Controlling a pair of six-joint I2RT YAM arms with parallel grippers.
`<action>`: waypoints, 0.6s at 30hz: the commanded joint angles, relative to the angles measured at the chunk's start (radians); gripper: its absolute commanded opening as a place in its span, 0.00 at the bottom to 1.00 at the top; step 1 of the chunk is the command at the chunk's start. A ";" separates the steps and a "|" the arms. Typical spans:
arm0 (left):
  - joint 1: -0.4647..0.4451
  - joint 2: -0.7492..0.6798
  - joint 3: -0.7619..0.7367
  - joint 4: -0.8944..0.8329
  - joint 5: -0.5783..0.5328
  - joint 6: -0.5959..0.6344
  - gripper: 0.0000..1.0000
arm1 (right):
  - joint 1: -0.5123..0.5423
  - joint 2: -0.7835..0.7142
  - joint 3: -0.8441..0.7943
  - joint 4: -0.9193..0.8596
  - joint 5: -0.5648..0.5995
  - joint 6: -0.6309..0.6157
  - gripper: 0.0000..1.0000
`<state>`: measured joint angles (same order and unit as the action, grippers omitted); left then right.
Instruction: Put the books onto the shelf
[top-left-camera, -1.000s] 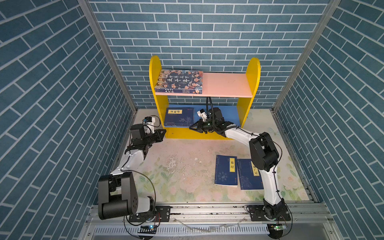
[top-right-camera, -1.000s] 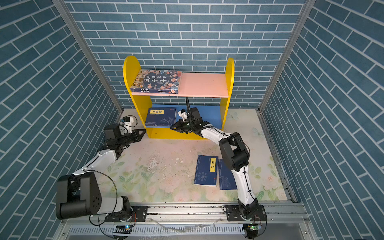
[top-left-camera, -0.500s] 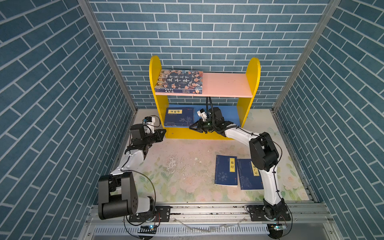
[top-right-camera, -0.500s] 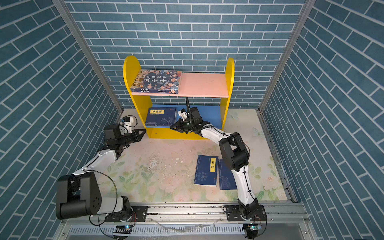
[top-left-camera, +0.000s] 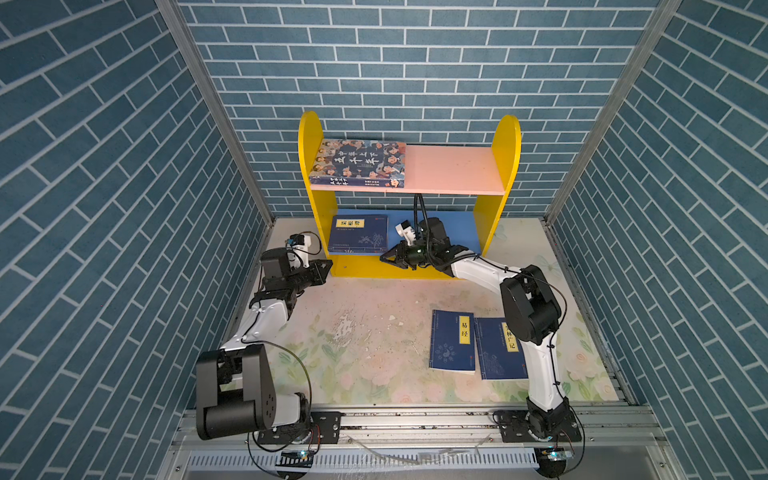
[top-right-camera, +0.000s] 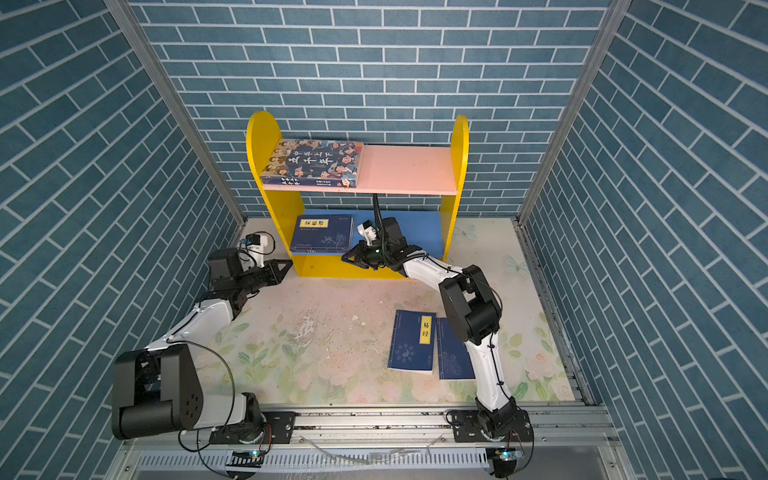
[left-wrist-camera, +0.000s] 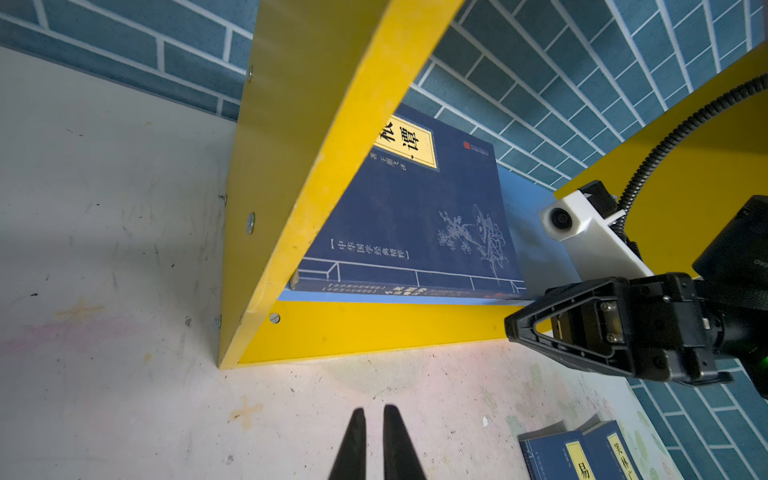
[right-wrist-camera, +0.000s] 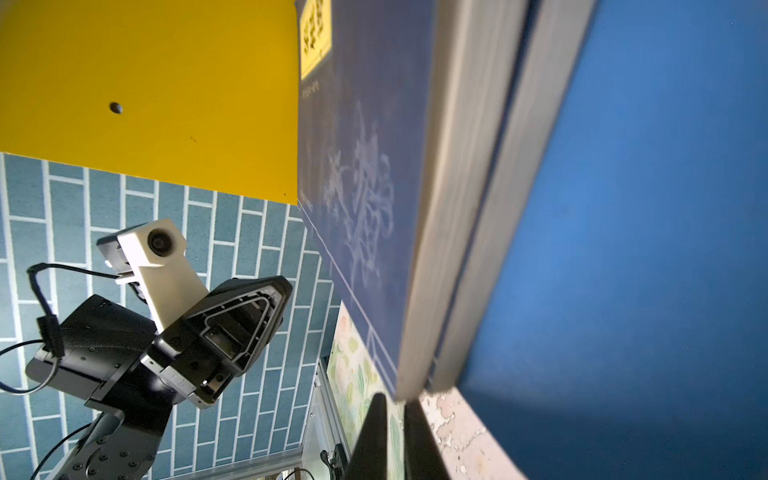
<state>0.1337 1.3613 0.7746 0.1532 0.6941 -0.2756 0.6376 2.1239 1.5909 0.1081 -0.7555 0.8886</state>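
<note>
Both top views sit high at the front, tilted down on the whole cell, near-identical, shelf at the far end. Left wrist cam is low over the table, facing the shelf's lower corner past the left gripper. Right wrist cam is pressed close to the navy books on the lower board, probably rolled sideways; both wrist views share those books and the shelf's yellow side panel.

One book on the shelf's upper board, left; stacked books below; book pair on the table, front right.
</note>
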 joint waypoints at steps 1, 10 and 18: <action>0.007 -0.045 0.020 -0.063 0.014 0.043 0.13 | 0.004 -0.087 -0.046 0.033 -0.003 -0.022 0.15; 0.007 -0.142 0.045 -0.255 0.064 0.079 0.21 | 0.038 -0.254 -0.252 0.014 0.004 -0.049 0.23; -0.008 -0.245 0.061 -0.416 0.147 0.113 0.36 | 0.123 -0.493 -0.452 -0.255 0.157 -0.200 0.38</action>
<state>0.1314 1.1500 0.8047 -0.1688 0.7860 -0.1940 0.7330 1.7023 1.1824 -0.0277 -0.6754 0.7841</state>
